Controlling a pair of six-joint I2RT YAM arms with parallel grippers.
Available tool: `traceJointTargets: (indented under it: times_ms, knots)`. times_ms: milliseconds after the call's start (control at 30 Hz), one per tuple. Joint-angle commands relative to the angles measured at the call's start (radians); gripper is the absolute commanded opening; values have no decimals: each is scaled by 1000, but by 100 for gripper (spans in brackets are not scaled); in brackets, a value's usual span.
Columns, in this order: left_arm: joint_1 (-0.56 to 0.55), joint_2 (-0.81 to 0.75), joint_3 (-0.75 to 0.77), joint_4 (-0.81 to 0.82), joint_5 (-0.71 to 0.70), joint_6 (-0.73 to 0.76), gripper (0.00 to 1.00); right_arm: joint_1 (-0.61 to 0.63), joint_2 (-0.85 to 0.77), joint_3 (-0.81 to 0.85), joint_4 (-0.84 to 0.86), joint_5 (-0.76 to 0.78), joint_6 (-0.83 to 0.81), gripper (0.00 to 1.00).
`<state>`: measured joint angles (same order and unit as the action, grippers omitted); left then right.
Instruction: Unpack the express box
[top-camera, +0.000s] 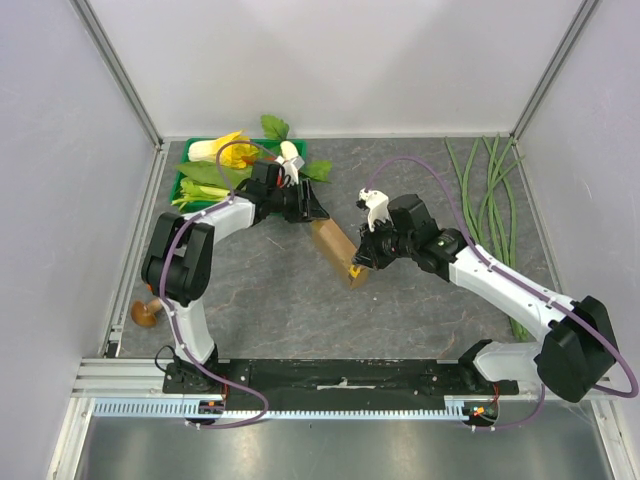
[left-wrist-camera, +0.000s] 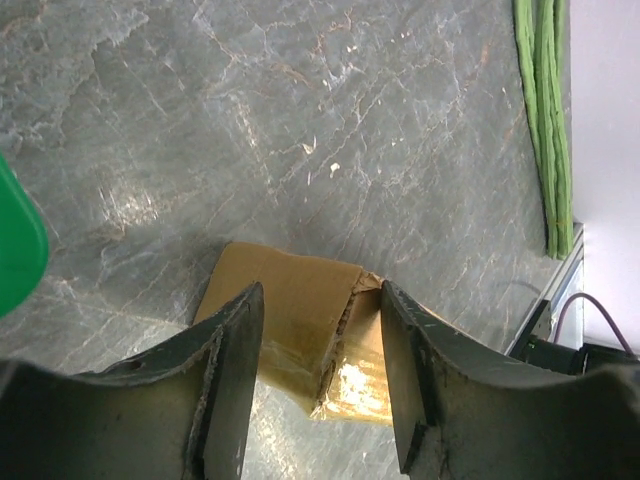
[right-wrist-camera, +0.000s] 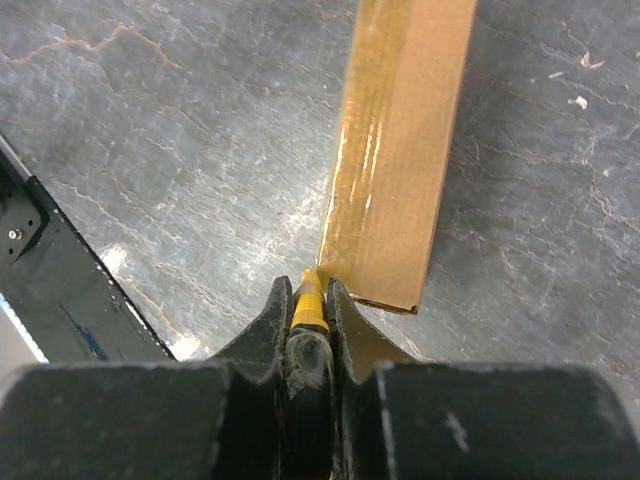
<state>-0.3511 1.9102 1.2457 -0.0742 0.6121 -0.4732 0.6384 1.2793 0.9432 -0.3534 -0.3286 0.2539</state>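
Brown glossy-taped express box (right-wrist-camera: 400, 150) lies beside yellow tool (right-wrist-camera: 309, 308) in right gripper (right-wrist-camera: 306, 288).

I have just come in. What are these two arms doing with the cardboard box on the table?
The two arms are working on opening the express box, which lies taped in the middle of the table. The left gripper has its jaws open astride the far end of the box. The right gripper has its jaws shut on a yellow-tipped tool, whose tip meets the taped seam at the near end. No contents are out yet.
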Motion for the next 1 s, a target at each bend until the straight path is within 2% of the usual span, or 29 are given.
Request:
traceJointTargets:
  times_ms: [0,233,367,733,967]
  knots:
    - [-6,-65,-86,70,32,-13,55,0,-1,-14,-2,72,7,0]
    - [-6,-128,-172,94,20,-25,50,-11,-1,-12,-32,174,21,0]
    - [-6,-223,-259,80,-14,-18,49,-26,2,-1,-32,247,30,0]
    - [-6,-466,-433,10,-117,-8,49,-36,31,51,11,284,7,0]
    - [-6,-542,-486,14,-126,-10,49,-36,-3,62,-2,301,2,0]
